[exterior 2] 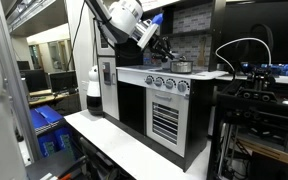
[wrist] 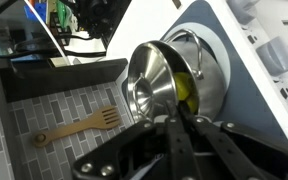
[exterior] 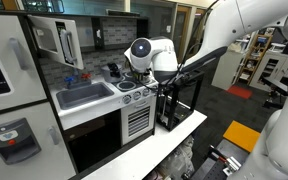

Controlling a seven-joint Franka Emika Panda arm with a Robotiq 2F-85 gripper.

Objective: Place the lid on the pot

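My gripper [wrist: 180, 128] was drawn narrow, its fingers pinched on the lower rim of the small round silver-grey metal lid [wrist: 152, 85]. The lid was held roughly level just ahead of my fingertips. Right below it sat the small low silver toy pot [wrist: 209, 68], on the white toy kitchen top [wrist: 274, 110]. Something yellow [wrist: 189, 93] showed inside the pot; I could not tell what it was. Whether lid and pot touched, I could not tell. In the wrist view, left of my fingers and farther out, a light wooden fork [wrist: 79, 125] lay on grey tiling [wrist: 44, 105]. I counted one lid, one pot and one fork.
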